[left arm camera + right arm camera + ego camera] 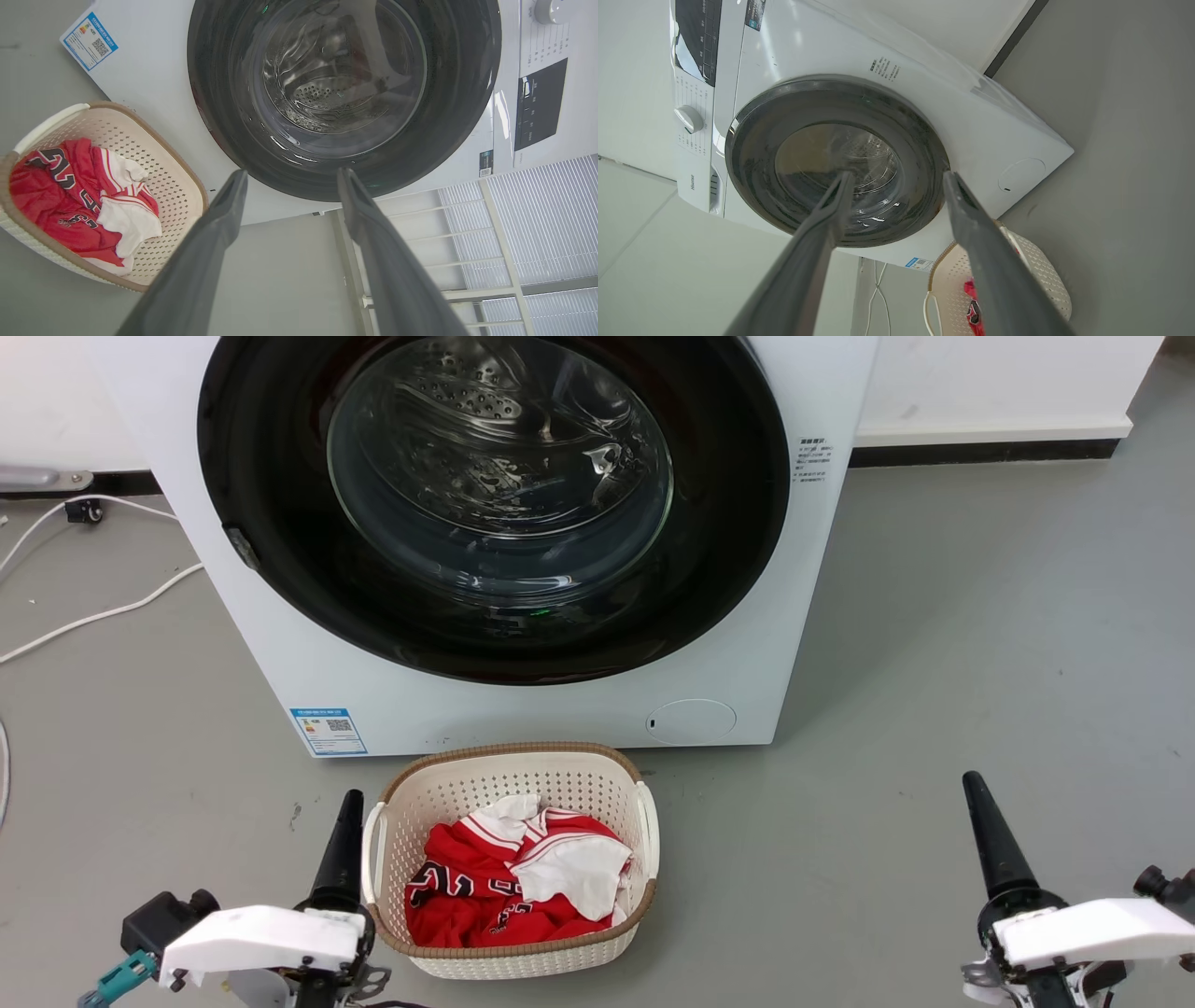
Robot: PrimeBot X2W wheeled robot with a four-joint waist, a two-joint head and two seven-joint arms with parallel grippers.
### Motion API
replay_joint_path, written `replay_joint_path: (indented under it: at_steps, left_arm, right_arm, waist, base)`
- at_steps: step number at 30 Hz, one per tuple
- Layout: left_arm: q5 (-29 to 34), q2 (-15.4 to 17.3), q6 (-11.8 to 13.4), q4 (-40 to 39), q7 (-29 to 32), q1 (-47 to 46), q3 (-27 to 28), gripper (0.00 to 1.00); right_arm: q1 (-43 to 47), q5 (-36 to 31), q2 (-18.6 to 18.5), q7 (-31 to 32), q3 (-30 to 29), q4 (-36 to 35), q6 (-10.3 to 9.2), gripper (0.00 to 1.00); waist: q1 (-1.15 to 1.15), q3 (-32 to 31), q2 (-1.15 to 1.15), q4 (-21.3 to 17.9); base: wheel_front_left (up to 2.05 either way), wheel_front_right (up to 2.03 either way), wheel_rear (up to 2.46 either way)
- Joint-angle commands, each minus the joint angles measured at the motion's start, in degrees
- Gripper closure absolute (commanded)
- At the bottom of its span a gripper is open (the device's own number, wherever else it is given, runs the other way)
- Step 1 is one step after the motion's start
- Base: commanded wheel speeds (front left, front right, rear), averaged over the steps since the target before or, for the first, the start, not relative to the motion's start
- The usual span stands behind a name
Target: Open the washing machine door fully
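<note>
Black door point(497, 495) sits shut, flush in the washer point(523, 719) front, so opening has not begun; left tool point(292, 173) and right tool point(898, 175) both hang spread wide, empty, well apart from it.

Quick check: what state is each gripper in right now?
Left gripper: open, fingers apart, holding nothing.
Right gripper: open, fingers apart, holding nothing.

You can read "Hisense" on the white front of the washing machine point(966, 121), by the knob. The words on its blue label sticker point(328, 731) are too small to read.
</note>
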Motion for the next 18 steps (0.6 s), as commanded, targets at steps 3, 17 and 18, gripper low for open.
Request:
replay_joint_path:
  at_steps: [3,17,18]
  left_arm:
    - [6.2,0.2,1.1,-1.6,-1.1,-0.2,-1.0,0.00]
    - [22.0,1.5,6.5,-5.0,-4.5,0.6,-5.0,0.00]
    - [22.8,1.6,6.8,-5.2,-4.7,0.7,-5.2,0.00]
  right_arm:
    - [0.0,-6.8,-0.1,-1.1,0.9,-2.1,0.00,0.00]
    - [1.8,-24.7,-0.1,-4.5,2.0,-7.6,0.00,0.00]
    - [1.9,-25.6,-0.1,-4.7,2.0,-7.9,0.00,0.00]
  waist:
    - [-0.01,0.0,0.00,0.1]
    - [-0.01,0.1,0.00,0.2]
    - [-0.01,0.1,0.00,0.2]
  base:
    - [0.00,0.00,0.00]
    - [0.00,0.00,0.00]
    - [0.00,0.00,0.00]
